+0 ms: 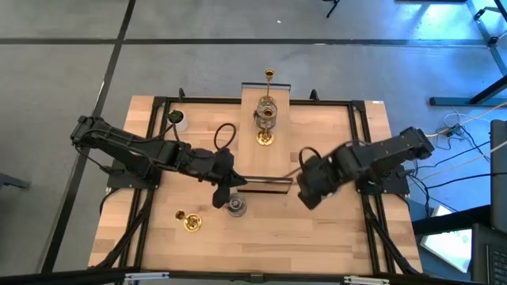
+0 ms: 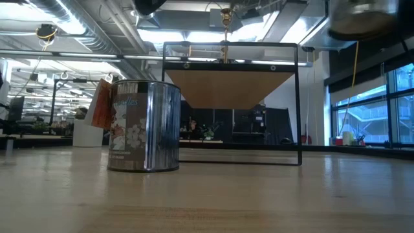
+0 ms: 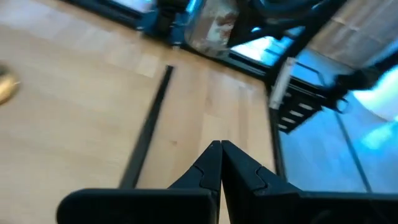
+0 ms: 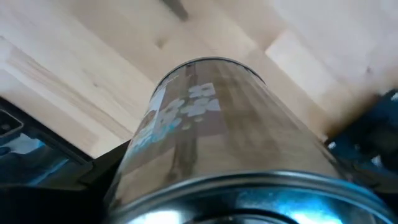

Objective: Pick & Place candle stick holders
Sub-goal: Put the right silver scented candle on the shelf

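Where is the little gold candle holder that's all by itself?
In the high view, the small brass-gold candle holder stands near the front-left of the wooden table, just left of the squat silver holder under the left gripper.

Grey floor (image 1: 63,71), bright windows (image 2: 362,116)
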